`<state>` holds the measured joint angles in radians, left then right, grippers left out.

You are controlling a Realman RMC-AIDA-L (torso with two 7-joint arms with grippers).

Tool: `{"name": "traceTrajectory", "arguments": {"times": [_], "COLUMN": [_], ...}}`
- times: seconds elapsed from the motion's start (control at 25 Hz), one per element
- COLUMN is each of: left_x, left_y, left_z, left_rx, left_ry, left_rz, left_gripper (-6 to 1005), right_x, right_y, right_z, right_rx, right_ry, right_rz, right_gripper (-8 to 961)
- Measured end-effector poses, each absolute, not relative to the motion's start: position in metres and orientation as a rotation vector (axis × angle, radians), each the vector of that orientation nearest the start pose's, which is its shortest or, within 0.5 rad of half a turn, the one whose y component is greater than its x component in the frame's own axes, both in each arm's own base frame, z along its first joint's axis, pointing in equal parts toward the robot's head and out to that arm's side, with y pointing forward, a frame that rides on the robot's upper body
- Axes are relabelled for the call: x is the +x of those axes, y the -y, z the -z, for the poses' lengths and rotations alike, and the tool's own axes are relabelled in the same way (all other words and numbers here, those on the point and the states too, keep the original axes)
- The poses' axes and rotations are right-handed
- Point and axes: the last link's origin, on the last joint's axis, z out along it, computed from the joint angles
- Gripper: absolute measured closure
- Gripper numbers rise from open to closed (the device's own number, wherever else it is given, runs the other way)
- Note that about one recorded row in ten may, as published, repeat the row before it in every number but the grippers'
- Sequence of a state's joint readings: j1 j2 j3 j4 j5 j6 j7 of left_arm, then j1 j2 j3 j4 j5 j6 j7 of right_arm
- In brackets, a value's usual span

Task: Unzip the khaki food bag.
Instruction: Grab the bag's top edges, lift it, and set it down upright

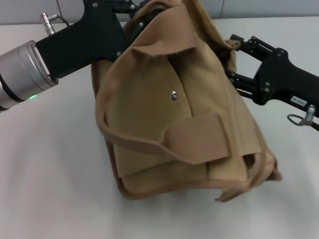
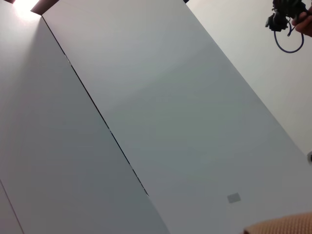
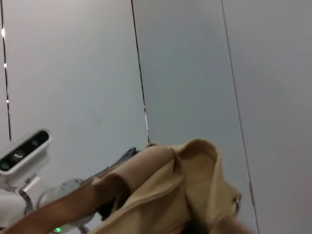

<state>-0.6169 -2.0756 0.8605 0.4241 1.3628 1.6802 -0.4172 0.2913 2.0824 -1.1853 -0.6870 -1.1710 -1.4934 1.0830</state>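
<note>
Surface: pale white table [image 1: 45,164] is filling the head view, bare around the load.
Room: grey wall panels [image 2: 161,112] with thin dark seams are showing in both wrist views.
Bag: khaki food bag [image 1: 174,124] is held up above the table, tilting, with its front pocket and silver snap [image 1: 173,94] facing up.
Left gripper [image 1: 130,19]: is reaching in at the bag's top far corner; jaws closed on the fabric.
Right gripper [image 1: 233,59]: is pressing against the bag's right upper side; jaws open, holding nothing.

No text can be read anywhere (a small white label [image 1: 299,101] is illegible).
</note>
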Motion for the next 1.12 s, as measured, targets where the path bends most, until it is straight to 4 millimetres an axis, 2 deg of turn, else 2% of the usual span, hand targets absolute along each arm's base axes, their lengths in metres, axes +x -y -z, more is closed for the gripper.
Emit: {"name": "traceTrajectory", "arguments": {"times": [0.28,0.52,0.68,0.92,1.12], "left_x": [-0.186,-0.185,-0.184,-0.183,-0.183], "left_y": [-0.344,-0.344,-0.344,-0.344,-0.344], "left_z": [-0.005,-0.005,-0.005,-0.004,-0.002], "left_rx": [-2.218,-2.219,-2.22,-2.221,-2.225], "left_ry": [-0.527,-0.531,-0.536,-0.538,-0.546], "left_rz": [1.107,1.108,1.111,1.117,1.115], "left_gripper": [914,914,914,914,914], "right_x": [0.251,0.253,0.251,0.246,0.242], "right_y": [-0.285,-0.287,-0.297,-0.299,-0.292], "right_z": [-0.018,-0.022,-0.026,-0.021,-0.004], "right_rx": [-2.315,-2.283,-2.27,-2.38,-2.402], "right_ry": [-0.32,-0.326,-0.336,-0.243,-0.081], "right_rz": [-1.281,-1.277,-1.27,-1.162,-1.124], "right_gripper": [110,110,111,111,111]}}
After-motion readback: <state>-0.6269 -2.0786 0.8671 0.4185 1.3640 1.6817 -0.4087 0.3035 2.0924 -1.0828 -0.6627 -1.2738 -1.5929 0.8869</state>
